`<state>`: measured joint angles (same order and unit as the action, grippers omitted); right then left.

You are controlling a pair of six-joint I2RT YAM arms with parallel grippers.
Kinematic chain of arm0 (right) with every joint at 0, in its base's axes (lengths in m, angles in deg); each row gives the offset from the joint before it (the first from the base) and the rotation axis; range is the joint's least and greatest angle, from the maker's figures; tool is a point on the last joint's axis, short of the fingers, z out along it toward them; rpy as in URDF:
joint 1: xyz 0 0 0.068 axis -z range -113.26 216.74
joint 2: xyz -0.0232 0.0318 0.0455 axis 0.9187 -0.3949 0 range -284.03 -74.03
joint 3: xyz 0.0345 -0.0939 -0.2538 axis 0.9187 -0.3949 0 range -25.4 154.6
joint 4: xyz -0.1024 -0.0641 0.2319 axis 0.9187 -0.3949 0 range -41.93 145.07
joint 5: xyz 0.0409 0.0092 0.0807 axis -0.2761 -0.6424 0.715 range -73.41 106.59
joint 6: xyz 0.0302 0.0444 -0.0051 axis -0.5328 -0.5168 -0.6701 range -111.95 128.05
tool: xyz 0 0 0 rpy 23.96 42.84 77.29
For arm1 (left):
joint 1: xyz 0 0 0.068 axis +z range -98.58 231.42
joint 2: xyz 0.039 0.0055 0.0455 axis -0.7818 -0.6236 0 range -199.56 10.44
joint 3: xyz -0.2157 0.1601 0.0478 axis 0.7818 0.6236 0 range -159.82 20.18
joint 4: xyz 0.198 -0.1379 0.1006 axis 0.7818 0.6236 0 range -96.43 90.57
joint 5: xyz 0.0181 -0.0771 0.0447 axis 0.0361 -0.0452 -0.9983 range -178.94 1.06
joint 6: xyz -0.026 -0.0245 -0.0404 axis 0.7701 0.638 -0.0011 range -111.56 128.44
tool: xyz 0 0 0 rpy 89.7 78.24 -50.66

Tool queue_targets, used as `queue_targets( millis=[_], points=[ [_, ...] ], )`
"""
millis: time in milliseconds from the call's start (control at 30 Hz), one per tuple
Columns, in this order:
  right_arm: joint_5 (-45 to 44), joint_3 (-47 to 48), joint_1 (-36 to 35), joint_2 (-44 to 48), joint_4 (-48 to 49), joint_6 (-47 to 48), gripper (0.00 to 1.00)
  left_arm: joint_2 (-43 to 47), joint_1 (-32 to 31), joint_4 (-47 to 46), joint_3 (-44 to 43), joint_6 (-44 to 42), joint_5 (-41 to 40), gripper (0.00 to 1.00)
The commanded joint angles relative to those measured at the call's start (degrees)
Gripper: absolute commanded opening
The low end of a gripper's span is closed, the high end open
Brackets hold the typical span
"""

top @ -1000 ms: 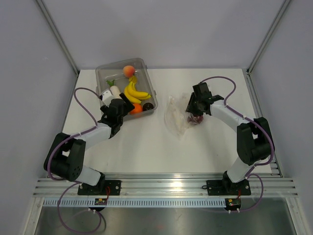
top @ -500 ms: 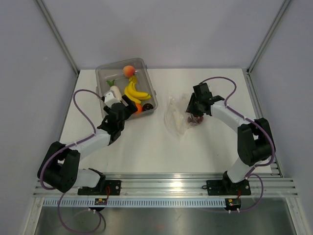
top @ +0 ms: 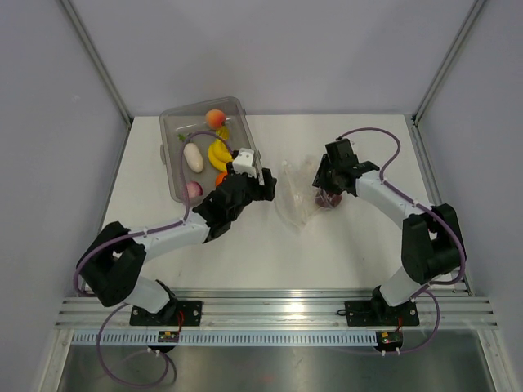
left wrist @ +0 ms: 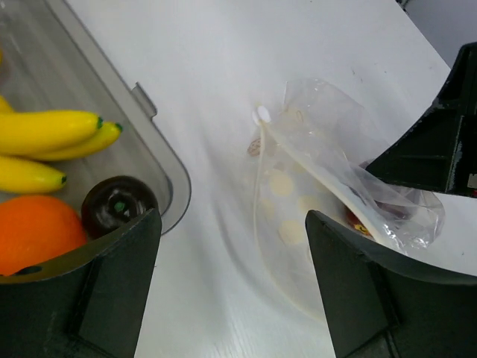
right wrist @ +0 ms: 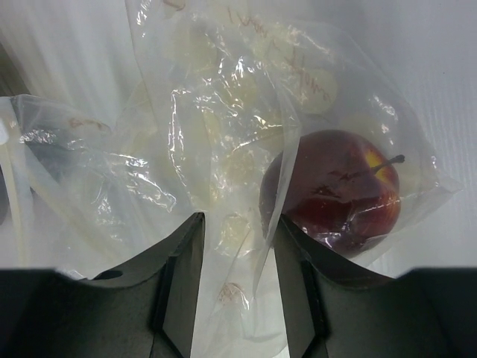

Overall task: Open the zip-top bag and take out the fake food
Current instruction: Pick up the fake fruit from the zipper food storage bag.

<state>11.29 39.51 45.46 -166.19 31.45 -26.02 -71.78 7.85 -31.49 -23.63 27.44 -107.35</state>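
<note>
The zip-top bag point(top: 292, 196) lies crumpled on the white table, its mouth toward the left; it also shows in the left wrist view point(left wrist: 328, 171) and the right wrist view point(right wrist: 223, 112). A dark red apple point(right wrist: 335, 186) sits inside it at the right end point(top: 329, 200). My right gripper point(right wrist: 238, 224) is open, its jaws narrowly apart with a fold of bag film between them, just left of the apple. My left gripper point(left wrist: 232, 224) is open and empty over bare table between the tub and the bag point(top: 263, 181).
The clear-grey tub point(top: 167, 155) stands at the back left, its corner in the left wrist view point(left wrist: 160, 142). It holds bananas point(left wrist: 52, 134), an orange point(left wrist: 33, 231), a dark round piece point(left wrist: 115, 205), a peach point(top: 215, 118) and a white radish point(top: 194, 157).
My left arm has swung right, from over the tub to beside the bag's mouth. The right gripper has stayed on the bag by the apple.
</note>
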Motion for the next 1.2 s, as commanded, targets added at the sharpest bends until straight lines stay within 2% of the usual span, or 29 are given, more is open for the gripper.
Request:
queue_targets(
  millis=[0,467,767,1067,1167],
  points=[
    [-2.3,-0.4,0.4,3.4,1.6,-0.7,0.5,-4.3,-0.4,1.4,-5.1,-6.2,4.6,0.82],
    [-10.5,-3.8,0.5,10.9,2.3,-3.2,0.6,-9.5,-0.4,8.9,-9.6,-2.0,8.5,0.82],
    [-15.1,-5.5,2.1,12.4,0.9,-7.2,0.62,-12.4,-2.3,9.2,-12.3,-6.2,16.4,0.79],
    [-8.3,-5.8,6.0,8.8,1.2,-9.4,0.6,-16.9,-7.0,11.1,-16.3,-11.1,17.1,0.78],
    [-6.0,-6.2,6.9,7.9,2.2,-9.4,0.63,-17.6,-7.8,11.1,-16.9,-11.9,17.0,0.78]
  ],
)
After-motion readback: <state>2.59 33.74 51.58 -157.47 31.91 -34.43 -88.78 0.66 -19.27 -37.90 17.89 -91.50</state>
